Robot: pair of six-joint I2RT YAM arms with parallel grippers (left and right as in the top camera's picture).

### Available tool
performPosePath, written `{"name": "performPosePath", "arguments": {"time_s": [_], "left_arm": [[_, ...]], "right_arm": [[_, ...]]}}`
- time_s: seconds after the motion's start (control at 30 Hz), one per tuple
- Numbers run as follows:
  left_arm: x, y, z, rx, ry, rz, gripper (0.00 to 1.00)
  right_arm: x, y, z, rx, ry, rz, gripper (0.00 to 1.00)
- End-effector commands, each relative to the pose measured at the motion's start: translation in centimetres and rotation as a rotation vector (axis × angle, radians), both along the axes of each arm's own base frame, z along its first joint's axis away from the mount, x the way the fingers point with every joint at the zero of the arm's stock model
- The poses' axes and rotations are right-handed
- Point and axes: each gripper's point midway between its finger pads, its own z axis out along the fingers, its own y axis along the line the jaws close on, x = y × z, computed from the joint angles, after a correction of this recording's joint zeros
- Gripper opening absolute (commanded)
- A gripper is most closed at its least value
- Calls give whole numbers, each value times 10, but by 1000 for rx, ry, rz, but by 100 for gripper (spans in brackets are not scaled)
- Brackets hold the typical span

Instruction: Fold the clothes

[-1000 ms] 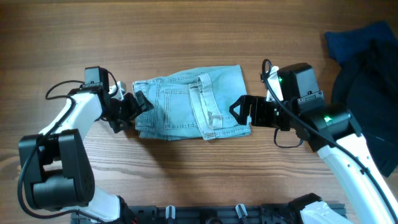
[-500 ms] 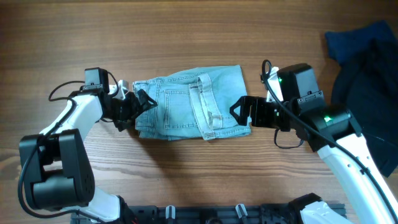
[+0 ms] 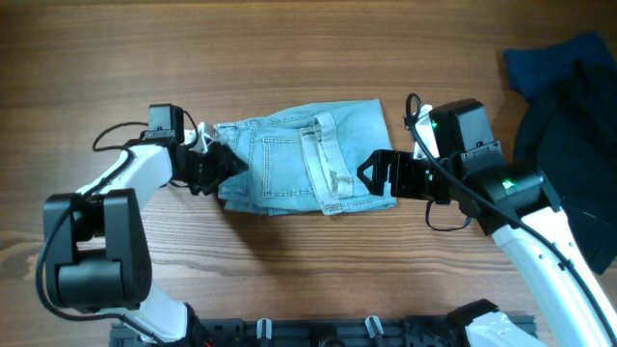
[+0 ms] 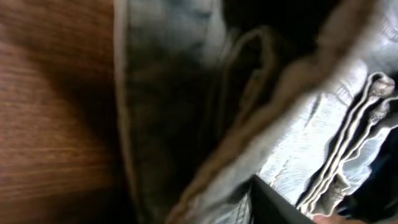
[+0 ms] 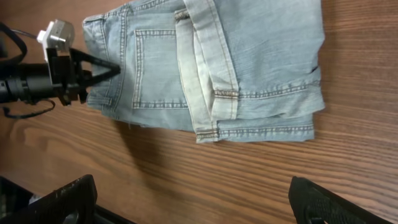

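At the left of the desk (image 3: 289,58), my left hand (image 3: 220,164) sits at the near end of the clothes (image 3: 304,154), a pair of faded blue denim shorts. Its jaws are drawn into a narrow wedge, and they appear to pinch the left hem. In the left wrist view, bunched denim (image 4: 186,112) fills most of the frame, so the exact bite is hard to read.

The shorts lie flat at the middle of the desk, already doubled. A pale seamed band (image 3: 323,164) runs across them near the centre. Their long axis stretches left to right, straight from one hand to the other.

At the right end, my right hand (image 3: 378,176) has its jaws spread wide and holds nothing. It is high over the right edge of the denim. Its wrist view shows the cloth (image 5: 249,68) lying ahead of the fingers, not between them.

Well apart on the far right lies a dark fabric pile (image 3: 569,116), untouched.

I judge the coming fold runs along that axis. The left hand has the hem and would carry it rightward over the shorts, toward the open right hand.
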Motion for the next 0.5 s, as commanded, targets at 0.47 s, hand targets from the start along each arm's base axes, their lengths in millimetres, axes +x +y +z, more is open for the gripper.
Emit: {"name": "performPosePath", "arguments": {"time_s": [0.47], "left_arm": [[-15,52,1,38,69,152,4]], "right_arm": [[9,-12,-9,-95,-14,-24,100]]}}
